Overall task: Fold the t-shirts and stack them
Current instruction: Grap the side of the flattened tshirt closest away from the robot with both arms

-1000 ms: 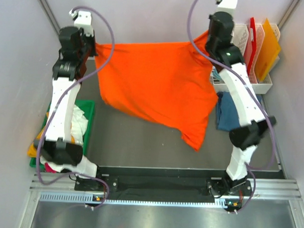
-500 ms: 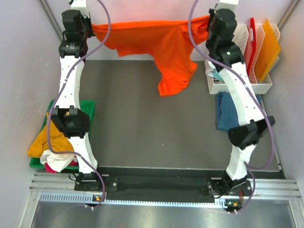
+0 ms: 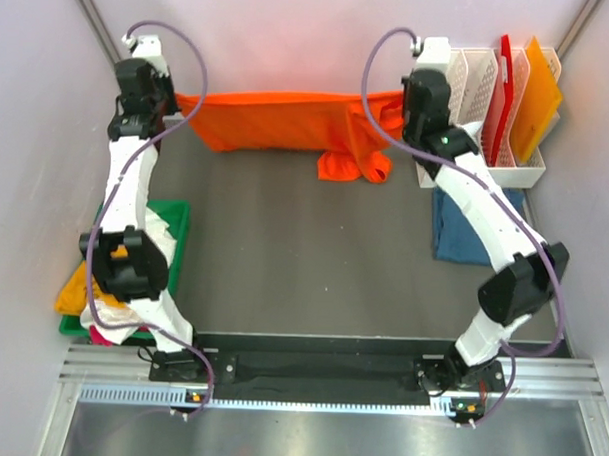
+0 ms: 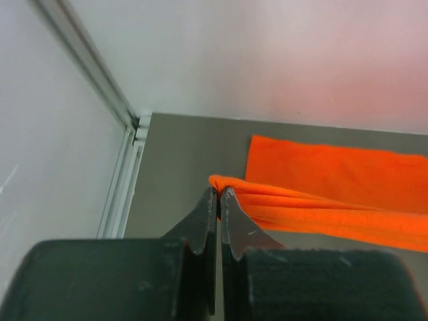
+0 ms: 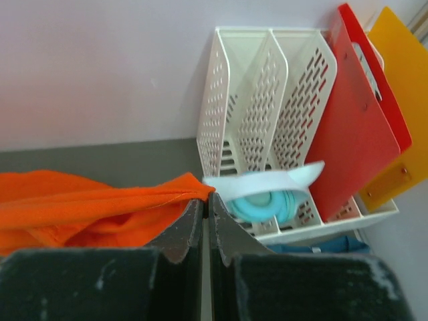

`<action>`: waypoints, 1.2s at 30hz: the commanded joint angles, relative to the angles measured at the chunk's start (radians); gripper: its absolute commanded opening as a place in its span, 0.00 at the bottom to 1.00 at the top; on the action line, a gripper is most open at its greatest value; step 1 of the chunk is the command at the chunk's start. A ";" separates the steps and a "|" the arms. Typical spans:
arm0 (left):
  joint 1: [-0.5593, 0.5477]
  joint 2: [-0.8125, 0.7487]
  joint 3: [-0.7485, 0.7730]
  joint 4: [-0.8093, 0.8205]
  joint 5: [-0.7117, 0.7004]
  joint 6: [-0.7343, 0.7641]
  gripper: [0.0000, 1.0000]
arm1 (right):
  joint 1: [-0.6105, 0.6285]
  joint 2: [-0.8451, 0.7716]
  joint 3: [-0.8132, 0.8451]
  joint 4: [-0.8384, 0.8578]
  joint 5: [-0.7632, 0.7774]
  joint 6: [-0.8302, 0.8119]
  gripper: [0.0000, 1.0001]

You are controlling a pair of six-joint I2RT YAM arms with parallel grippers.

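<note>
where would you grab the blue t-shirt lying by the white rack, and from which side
Take the blue t-shirt by its near left corner, coming from above on the side toward the middle of the table. It lies flat. The white rack blocks its far edge, and the right arm crosses over the rest.

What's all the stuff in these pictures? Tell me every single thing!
orange t-shirt: 1, bright orange, stretched between both grippers at the table's far edge
blue t-shirt: 1, dark blue, right side, just nearer than the rack
bin: 1, green, left side
clothes: a heap, yellow-orange, white and pink, in the bin
rack: 1, white, far right corner
red board: 1, red, standing in the rack
yellow-orange board: 1, beside the red one
round thing: 1, light blue, in the rack
table: 1, dark grey
left gripper: black, shut on the orange t-shirt
right gripper: black, shut on the orange t-shirt
</note>
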 commanded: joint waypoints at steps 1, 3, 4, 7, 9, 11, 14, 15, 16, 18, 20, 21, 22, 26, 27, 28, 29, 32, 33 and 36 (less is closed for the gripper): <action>0.118 -0.324 -0.099 0.079 0.049 -0.058 0.00 | 0.060 -0.315 -0.156 0.156 0.100 -0.069 0.00; 0.139 -0.421 -0.170 0.101 0.088 -0.042 0.00 | 0.118 -0.389 -0.198 0.171 0.135 -0.118 0.00; 0.139 -0.496 -0.182 0.090 0.134 -0.024 0.00 | 0.143 -0.444 -0.201 0.168 0.151 -0.135 0.00; 0.141 -0.567 -0.133 -0.073 0.268 -0.027 0.00 | 0.287 -0.520 -0.190 0.141 0.212 -0.195 0.00; 0.142 -0.578 -0.075 -0.216 0.338 -0.041 0.00 | 0.335 -0.544 -0.175 0.074 0.258 -0.163 0.00; 0.139 -0.615 -0.078 -0.272 0.407 -0.059 0.00 | 0.405 -0.589 -0.184 0.033 0.301 -0.126 0.00; 0.141 -0.671 -0.081 -0.364 0.447 -0.062 0.00 | 0.552 -0.658 -0.256 0.070 0.438 -0.135 0.00; 0.139 -0.682 -0.073 -0.381 0.448 -0.062 0.00 | 0.598 -0.670 -0.278 0.102 0.491 -0.200 0.00; 0.139 -0.691 -0.059 -0.428 0.451 -0.061 0.00 | 0.687 -0.693 -0.323 0.148 0.545 -0.250 0.00; 0.139 -0.688 0.002 -0.470 0.453 -0.062 0.00 | 0.773 -0.710 -0.366 0.359 0.678 -0.451 0.00; 0.139 -0.688 0.046 -0.497 0.456 -0.067 0.00 | 0.872 -0.719 -0.407 0.595 0.747 -0.604 0.00; 0.139 -0.688 0.057 -0.499 0.456 -0.074 0.00 | 0.889 -0.707 -0.405 0.654 0.761 -0.723 0.00; 0.139 -0.688 0.071 -0.496 0.456 -0.081 0.00 | 0.905 -0.700 -0.396 0.705 0.769 -0.773 0.00; 0.139 -0.676 0.068 -0.458 0.455 -0.116 0.00 | 0.895 -0.680 -0.371 0.802 0.700 -0.848 0.00; 0.139 -0.665 0.060 -0.445 0.464 -0.127 0.00 | 0.846 -0.680 -0.371 0.787 0.680 -0.826 0.00; 0.141 -0.661 0.035 -0.427 0.465 -0.134 0.00 | 0.803 -0.673 -0.353 0.741 0.636 -0.783 0.00; 0.139 -0.652 0.019 -0.389 0.468 -0.140 0.00 | 0.751 -0.667 -0.335 0.557 0.602 -0.615 0.00; 0.138 -0.583 -0.013 -0.330 0.473 -0.153 0.00 | 0.455 -0.609 -0.209 0.116 0.334 -0.206 0.00; 0.138 -0.528 -0.010 -0.321 0.479 -0.151 0.00 | 0.327 -0.560 -0.177 0.077 0.274 -0.162 0.00; 0.109 -0.410 0.013 -0.292 0.438 -0.125 0.00 | 0.121 -0.410 -0.102 -0.032 0.062 -0.034 0.00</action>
